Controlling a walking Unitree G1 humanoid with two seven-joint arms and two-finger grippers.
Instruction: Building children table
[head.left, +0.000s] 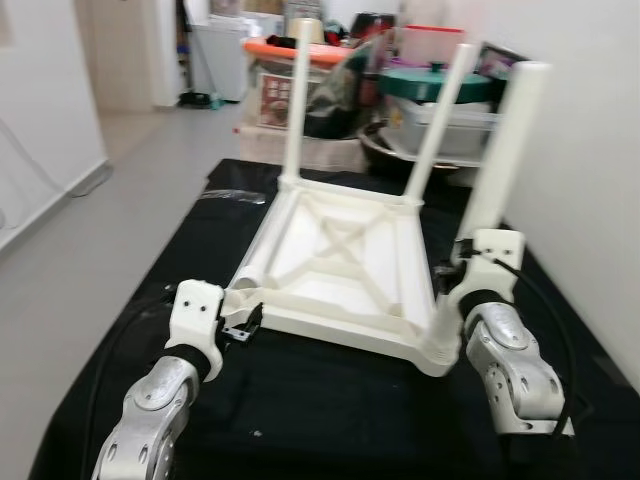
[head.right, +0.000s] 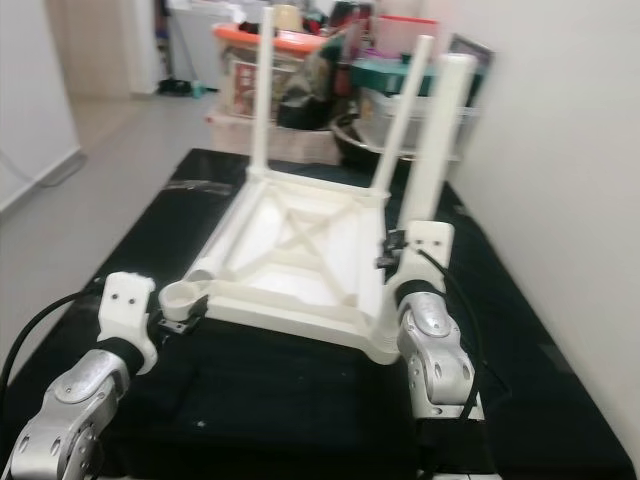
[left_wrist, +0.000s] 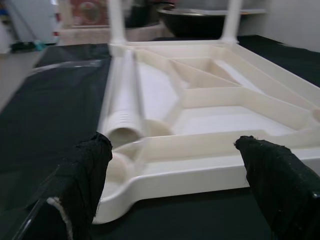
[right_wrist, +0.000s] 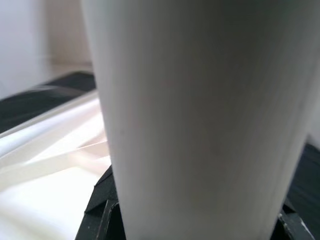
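Observation:
A white children's table top (head.left: 340, 260) lies upside down on the black cloth (head.left: 330, 410). Two white legs (head.left: 295, 100) (head.left: 440, 115) stand upright in its far corners. A third leg (head.left: 505, 140) rises, slightly tilted, over the near right corner, and my right gripper (right_wrist: 195, 215) is shut on its lower end. My wrist hides whether the leg sits in the socket. A loose fourth leg (left_wrist: 122, 100) lies along the left side of the underside. My left gripper (left_wrist: 175, 165) is open just short of the near left corner, with one finger (left_wrist: 85, 170) on either side.
Boxes, a red-lidded bin (head.left: 295, 50), a green-lidded basin (head.left: 435, 85) and other clutter stand just beyond the far edge. A white wall (head.left: 590, 150) runs close along the right. Grey floor (head.left: 110, 210) lies to the left. A cable (head.left: 120, 340) trails off my left arm.

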